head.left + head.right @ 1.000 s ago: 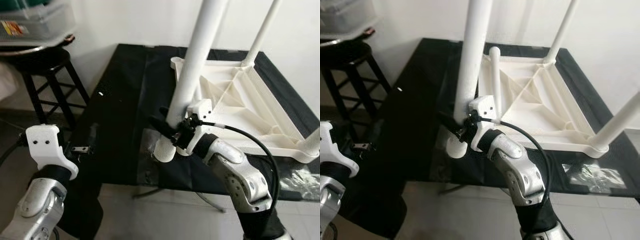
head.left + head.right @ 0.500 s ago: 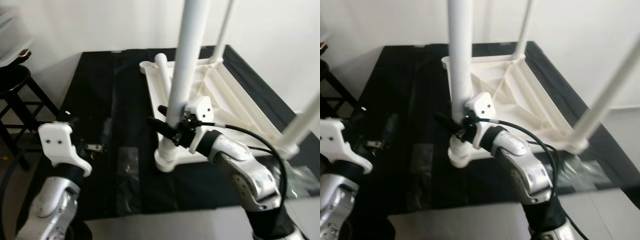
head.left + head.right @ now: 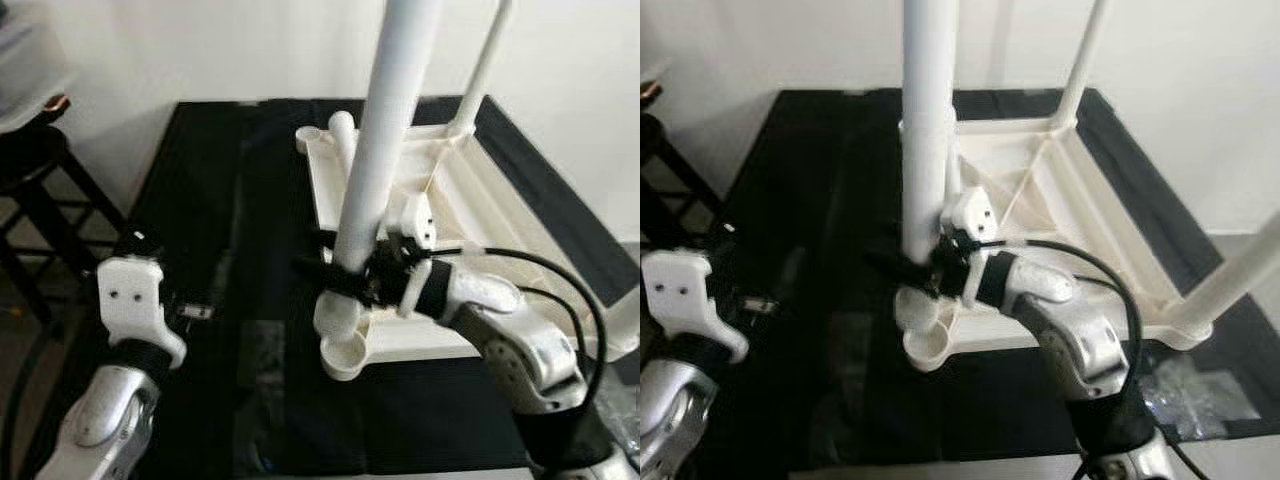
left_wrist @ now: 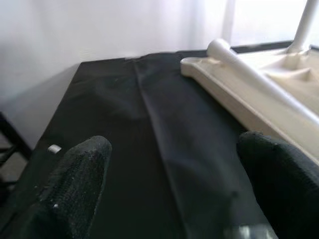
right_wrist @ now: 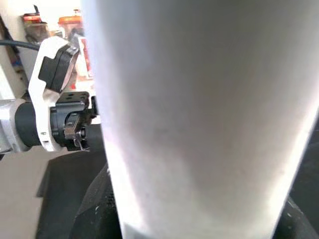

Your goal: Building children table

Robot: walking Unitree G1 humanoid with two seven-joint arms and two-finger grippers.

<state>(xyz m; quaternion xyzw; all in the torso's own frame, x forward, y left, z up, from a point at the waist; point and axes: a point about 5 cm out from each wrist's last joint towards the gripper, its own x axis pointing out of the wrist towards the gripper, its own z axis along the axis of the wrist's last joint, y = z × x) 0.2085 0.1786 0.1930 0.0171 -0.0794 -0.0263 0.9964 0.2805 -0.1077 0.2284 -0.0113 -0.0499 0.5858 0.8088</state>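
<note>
Four white legs show: two stand fixed in the upturned tabletop (image 3: pixel 470 210), one lies loose on it (image 3: pixel 343 135). Clamped around the fourth leg (image 3: pixel 385 130), the right gripper (image 3: pixel 340 275) holds it upright over the near corner socket (image 3: pixel 343 357); the left gripper (image 4: pixel 169 199), fingers spread, hovers above the black cloth (image 3: pixel 210 230).

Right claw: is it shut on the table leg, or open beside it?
Shut on it: the right claw clamps the upright white leg just above the corner socket.
</note>
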